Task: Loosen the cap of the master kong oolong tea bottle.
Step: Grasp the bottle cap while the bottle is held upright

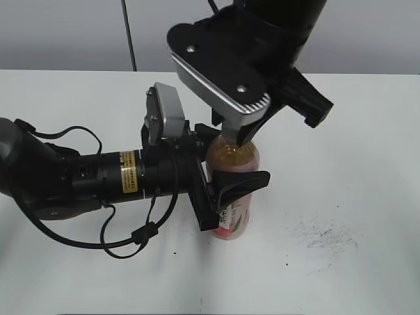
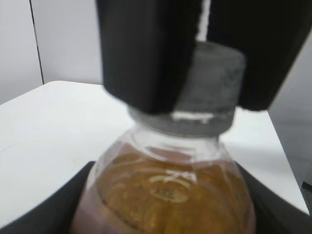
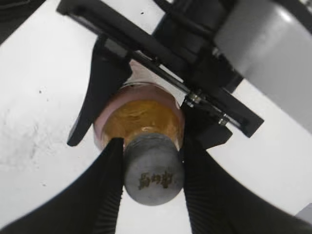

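Note:
The master kong oolong tea bottle [image 1: 237, 164] stands upright on the white table, amber tea in clear plastic with a pink label low down. My left gripper [image 1: 226, 187] is shut on the bottle's body from the left; its black jaws flank the bottle [image 2: 170, 190] in the left wrist view. My right gripper [image 1: 235, 136] comes down from above and is shut on the cap [image 3: 152, 168], a grey round cap with a faint marking on top. The cap [image 2: 214, 85] also shows between the right gripper's black fingers in the left wrist view. The bottle's shoulder [image 3: 139, 114] shows below the cap.
The white table [image 1: 341, 197] carries faint dark smudges [image 1: 321, 233] to the right of the bottle. The left arm with its cables [image 1: 79, 177] lies across the table's left side. A grey wall stands behind the table.

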